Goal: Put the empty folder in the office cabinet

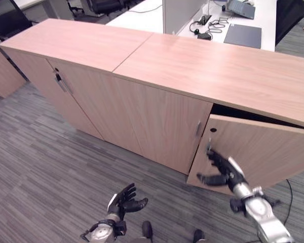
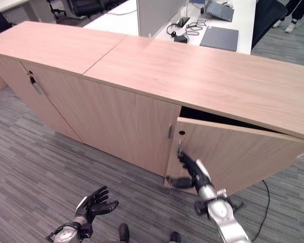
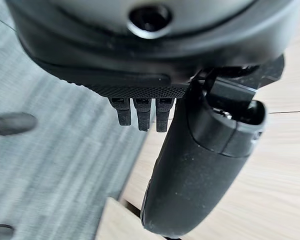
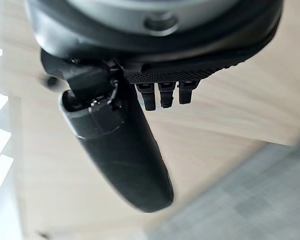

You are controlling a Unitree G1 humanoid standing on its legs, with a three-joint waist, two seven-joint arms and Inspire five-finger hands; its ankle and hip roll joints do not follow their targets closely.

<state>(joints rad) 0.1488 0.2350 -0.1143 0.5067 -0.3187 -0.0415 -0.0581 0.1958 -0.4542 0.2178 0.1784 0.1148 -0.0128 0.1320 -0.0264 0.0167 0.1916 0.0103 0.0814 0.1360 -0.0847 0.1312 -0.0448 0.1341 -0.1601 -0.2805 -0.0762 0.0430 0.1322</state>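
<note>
1. At the office cabinet [image 1: 157,96], our right hand [image 1: 224,171] moves quickly, fingers apart, at its ajar door [image 1: 258,152].
2. Below the cabinet, our left hand [image 1: 122,200] hovers, fingers spread.
3. We cannot tell where the folder is.

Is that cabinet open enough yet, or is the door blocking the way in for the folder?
The door is only ajar: a dark gap shows along its top edge, and the panel covers most of the opening of the cabinet. The right hand is at the door's handle edge, the left hand low over the carpet. I cannot see the folder.
</note>
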